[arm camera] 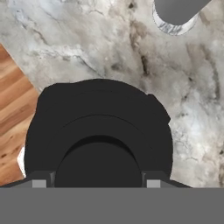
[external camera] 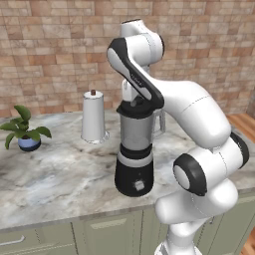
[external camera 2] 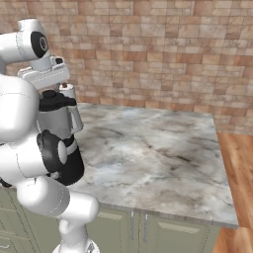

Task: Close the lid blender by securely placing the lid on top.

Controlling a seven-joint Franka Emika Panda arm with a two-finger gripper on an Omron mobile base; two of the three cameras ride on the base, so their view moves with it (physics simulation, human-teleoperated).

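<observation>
**Lid on the jar mouth, release and seating check left**

The blender (external camera: 134, 159) is seen standing upright on the marble bench (external camera: 60, 174), its black base in front of the white paper-towel roll (external camera: 93, 119). The lid (arm camera: 98, 131) is seen from above in the hand view, directly under the gripper (arm camera: 94, 183), with its raised centre knob between the two finger tips. In the left base view the black lid (external camera: 135, 107) appears to lie on the rim of the translucent jar, level rather than tilted, and the right base view shows the same black cap (external camera 2: 54, 101) on top of the jar (external camera 2: 57, 123) beside its handle.

The jaws are set narrow around the knob; whether the knob is actually gripped or merely flanked cannot be told. The placing is judged nearly complete. What is judged to remain is confirming that the lid is fully seated, opening the jaws, and lifting the hand away. A potted plant (external camera: 25, 132) stands well apart at the bench's far left.
</observation>
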